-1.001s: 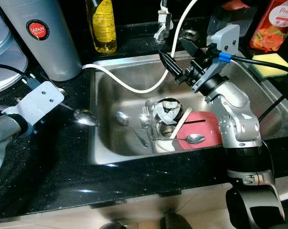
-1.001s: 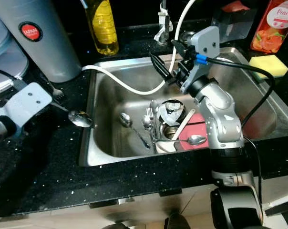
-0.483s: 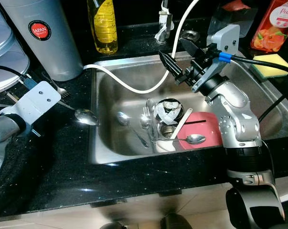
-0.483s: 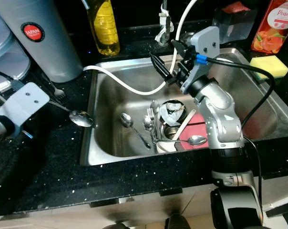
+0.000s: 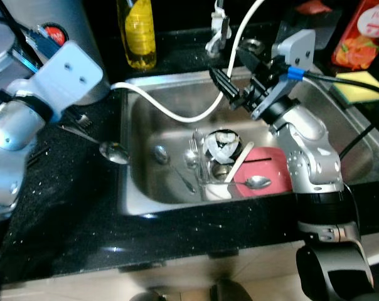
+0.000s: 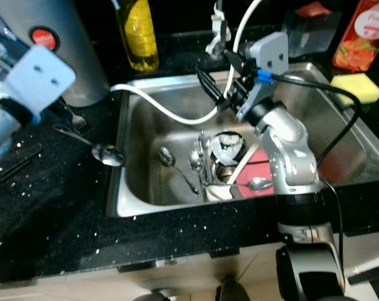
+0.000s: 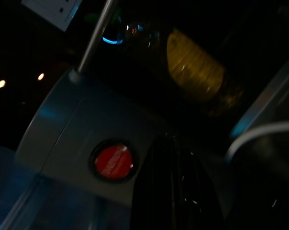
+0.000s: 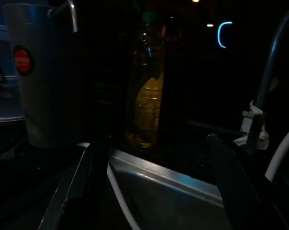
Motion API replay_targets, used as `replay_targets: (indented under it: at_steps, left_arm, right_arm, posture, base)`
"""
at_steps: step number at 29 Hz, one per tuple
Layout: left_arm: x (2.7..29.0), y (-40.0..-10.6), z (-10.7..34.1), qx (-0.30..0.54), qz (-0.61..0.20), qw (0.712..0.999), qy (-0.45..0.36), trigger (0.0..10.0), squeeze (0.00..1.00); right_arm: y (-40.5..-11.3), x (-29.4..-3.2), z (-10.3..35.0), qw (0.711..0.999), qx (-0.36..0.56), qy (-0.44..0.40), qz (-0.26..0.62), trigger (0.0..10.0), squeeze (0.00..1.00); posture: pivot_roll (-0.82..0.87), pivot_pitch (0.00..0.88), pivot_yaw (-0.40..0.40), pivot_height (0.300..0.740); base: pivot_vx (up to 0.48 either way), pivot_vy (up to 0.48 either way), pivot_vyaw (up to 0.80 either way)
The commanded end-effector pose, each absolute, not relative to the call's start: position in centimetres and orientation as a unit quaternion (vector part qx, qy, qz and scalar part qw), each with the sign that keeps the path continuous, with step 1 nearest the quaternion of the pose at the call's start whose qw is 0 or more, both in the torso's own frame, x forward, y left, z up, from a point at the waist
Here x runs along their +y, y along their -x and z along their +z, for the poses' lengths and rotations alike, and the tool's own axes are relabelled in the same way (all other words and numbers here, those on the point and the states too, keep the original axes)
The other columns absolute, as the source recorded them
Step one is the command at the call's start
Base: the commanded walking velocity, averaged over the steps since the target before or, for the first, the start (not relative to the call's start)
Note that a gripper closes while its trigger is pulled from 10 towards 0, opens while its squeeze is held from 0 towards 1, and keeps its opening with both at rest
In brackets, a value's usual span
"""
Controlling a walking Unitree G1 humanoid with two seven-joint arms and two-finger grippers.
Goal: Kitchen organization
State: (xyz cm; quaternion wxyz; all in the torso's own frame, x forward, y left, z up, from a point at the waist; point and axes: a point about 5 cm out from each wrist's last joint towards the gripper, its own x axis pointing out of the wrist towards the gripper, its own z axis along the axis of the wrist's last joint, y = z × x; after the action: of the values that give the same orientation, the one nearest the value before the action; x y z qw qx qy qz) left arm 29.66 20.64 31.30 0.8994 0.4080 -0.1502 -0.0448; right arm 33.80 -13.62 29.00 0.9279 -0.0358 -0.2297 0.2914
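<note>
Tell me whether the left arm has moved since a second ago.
Yes. The left arm has risen and swung toward the grey canister, now overlapping it; the counter spoon stays put.

This is a home kitchen, and the steel sink [image 5: 340, 135] set into a black speckled counter [image 5: 83, 207] shows it. In the sink lie used spoons [image 5: 257, 182], a fork [image 5: 191, 150], a red plate [image 5: 265, 170] and a small bowl [image 5: 222, 143]. Behind the sink stand a tap [image 6: 216, 28] and a bottle of yellow dish liquid [image 5: 138, 31]. A yellow sponge [image 6: 356, 86] rests at the sink's far right corner, and a grey canister [image 6: 64, 56] stands left of the sink.
</note>
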Motion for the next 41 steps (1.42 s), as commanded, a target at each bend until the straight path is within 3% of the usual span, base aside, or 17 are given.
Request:
replay_targets:
  at_steps: [1, 3, 4, 5, 9, 15, 21, 28, 31, 33, 35, 41]
  left_arm:
    - [20.5, -29.9, 31.6, -0.149, -0.047, 0.914, -0.374, 10.0, 0.00]
    - [19.1, -30.2, 32.7, -0.164, -0.074, 0.943, -0.280, 10.0, 0.00]
    - [19.1, -30.2, 32.7, -0.164, -0.074, 0.943, -0.280, 10.0, 0.00]
    - [18.3, -30.1, 33.3, -0.169, -0.101, 0.957, -0.213, 10.0, 0.00]
    - [16.6, -29.7, 34.8, -0.170, -0.174, 0.968, -0.059, 10.0, 0.00]
    - [16.4, -29.6, 36.2, -0.187, -0.183, 0.965, -0.011, 10.0, 0.00]
    - [16.2, -30.1, 35.1, -0.175, -0.180, 0.967, -0.040, 10.0, 0.00]
    - [17.0, -30.7, 31.4, -0.092, -0.136, 0.980, -0.114, 10.0, 0.00]
    - [18.7, -30.5, 29.5, -0.044, -0.110, 0.955, -0.272, 10.0, 0.00]
    - [19.1, -30.4, 29.0, -0.031, -0.113, 0.947, -0.301, 10.0, 0.00]
    - [20.1, -29.0, 28.0, -0.002, -0.152, 0.914, -0.375, 10.0, 0.00]
    - [20.9, -27.1, 27.7, 0.016, -0.212, 0.875, -0.434, 10.0, 0.00]
  right_arm:
    - [-33.9, -13.1, 29.1, 0.925, -0.230, 0.036, 0.302, 10.0, 0.00]
    - [-33.9, -13.0, 29.1, 0.924, -0.230, 0.037, 0.303, 10.0, 0.00]
    - [-33.9, -13.0, 29.1, 0.924, -0.230, 0.037, 0.303, 10.0, 0.00]
    - [-33.9, -13.1, 29.2, 0.924, -0.231, 0.038, 0.304, 10.0, 0.00]
    - [-33.9, -13.1, 29.2, 0.924, -0.231, 0.040, 0.303, 10.0, 0.00]
    - [-34.0, -13.2, 29.2, 0.924, -0.231, 0.041, 0.303, 10.0, 0.00]
    - [-34.0, -13.3, 29.3, 0.924, -0.232, 0.041, 0.302, 10.0, 0.00]
    - [-33.9, -13.4, 29.3, 0.925, -0.231, 0.042, 0.300, 10.0, 0.00]
    - [-33.9, -13.5, 29.2, 0.925, -0.230, 0.042, 0.300, 10.0, 0.00]
    - [-33.9, -13.4, 29.2, 0.925, -0.229, 0.042, 0.299, 10.0, 0.00]
    - [-33.9, -13.4, 29.1, 0.925, -0.229, 0.041, 0.299, 10.0, 0.00]
    - [-33.8, -13.4, 29.0, 0.926, -0.228, 0.040, 0.299, 10.0, 0.00]
  posture:
    - [-0.04, 0.088, 0.052, 0.740]
    - [-0.05, 0.087, 0.052, 0.740]
    - [-0.05, 0.087, 0.052, 0.740]
    - [-0.05, 0.085, 0.054, 0.740]
    - [-0.06, 0.084, 0.054, 0.740]
    - [-0.06, 0.078, 0.054, 0.740]
    - [-0.06, 0.077, 0.052, 0.740]
    - [-0.07, 0.085, 0.050, 0.740]
    - [-0.06, 0.087, 0.048, 0.740]
    - [-0.06, 0.088, 0.051, 0.740]
    - [-0.05, 0.091, 0.053, 0.740]
    - [-0.05, 0.092, 0.054, 0.740]
  base:
    - [0.000, 0.000, 0.00]
    - [0.000, 0.000, 0.00]
    - [0.000, 0.000, 0.00]
    - [0.000, 0.000, 0.00]
    - [0.000, 0.000, 0.00]
    - [0.000, 0.000, 0.00]
    - [0.000, 0.000, 0.00]
    - [0.000, 0.000, 0.00]
    - [0.000, 0.000, 0.00]
    - [0.000, 0.000, 0.00]
    - [0.000, 0.000, 0.00]
    - [0.000, 0.000, 0.00]
